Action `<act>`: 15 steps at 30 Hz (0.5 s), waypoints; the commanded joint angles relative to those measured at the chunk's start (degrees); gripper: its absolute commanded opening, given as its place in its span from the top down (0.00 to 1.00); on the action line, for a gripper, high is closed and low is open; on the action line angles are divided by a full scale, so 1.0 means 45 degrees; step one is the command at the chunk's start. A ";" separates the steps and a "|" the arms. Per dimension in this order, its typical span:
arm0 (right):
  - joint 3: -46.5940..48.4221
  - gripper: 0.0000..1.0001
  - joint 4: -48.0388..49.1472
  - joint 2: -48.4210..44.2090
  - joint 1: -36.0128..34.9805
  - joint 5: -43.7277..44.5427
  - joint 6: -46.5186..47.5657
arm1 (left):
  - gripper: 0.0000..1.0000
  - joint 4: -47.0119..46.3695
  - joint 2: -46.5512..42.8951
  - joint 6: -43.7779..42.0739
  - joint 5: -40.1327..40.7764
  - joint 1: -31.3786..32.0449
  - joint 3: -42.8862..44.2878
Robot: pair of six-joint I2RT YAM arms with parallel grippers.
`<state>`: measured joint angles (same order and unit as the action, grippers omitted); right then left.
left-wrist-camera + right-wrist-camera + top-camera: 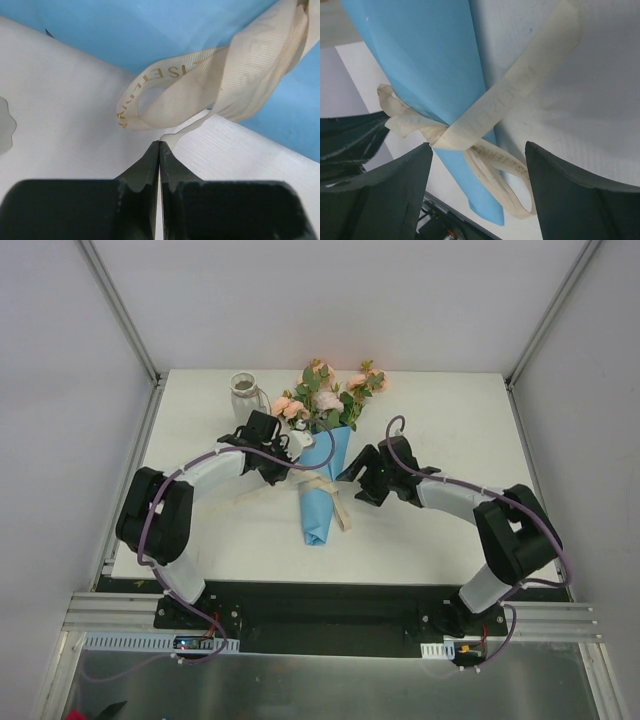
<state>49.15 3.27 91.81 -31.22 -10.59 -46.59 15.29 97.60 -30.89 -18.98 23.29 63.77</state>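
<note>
Now bouquet (325,460) lengthwise near-far, tip nearward; left fingers (140,170) pinch ribbon (200,85); right fingers (570,195) apart.

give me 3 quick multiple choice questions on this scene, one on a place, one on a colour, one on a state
1. Where does the glass jar stand?
A. Just left of the flowers, at the back
B. By the arm bases
C. Far right of the bouquet

2. What colour is the bouquet's paper wrap?
A. Pink
B. Blue
C. Green

3. How do the right jaws stand?
A. Shut on a stem
B. Shut on the jar
C. Open

Answers:
1. A: the top view shows the jar at the far side, left of the blooms.
2. B: the cone is plain blue in every view.
3. C: the right wrist view shows a wide gap, with the ribbon lying beyond it, untouched.
</note>
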 commanded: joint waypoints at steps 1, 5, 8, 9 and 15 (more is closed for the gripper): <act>-0.0333 0.23 0.2142 0.0768 -0.0015 -0.0440 -0.2340 | 1.00 0.0118 -0.0751 -0.0068 0.0019 0.0020 -0.0439; -0.0394 0.28 0.3158 0.1257 -0.0034 -0.0303 -0.2986 | 1.00 0.0216 -0.1083 -0.0029 0.0019 0.0020 -0.0479; -0.0355 0.32 0.3666 0.1686 -0.0073 -0.0400 -0.3474 | 1.00 0.0333 -0.1337 0.0068 0.0000 0.0020 -0.0401; -0.0355 0.32 0.3746 0.1765 -0.0073 -0.0401 -0.3591 | 1.00 0.0352 -0.1473 0.0088 0.0000 0.0020 -0.0420; -0.0296 0.38 0.4058 0.2117 -0.0229 -0.0206 -0.3963 | 1.00 0.0391 -0.1631 0.0088 0.0116 0.0001 -0.0499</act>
<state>47.27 17.41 100.42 -31.62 -11.64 -60.93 15.92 92.53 -30.85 -18.96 23.27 61.87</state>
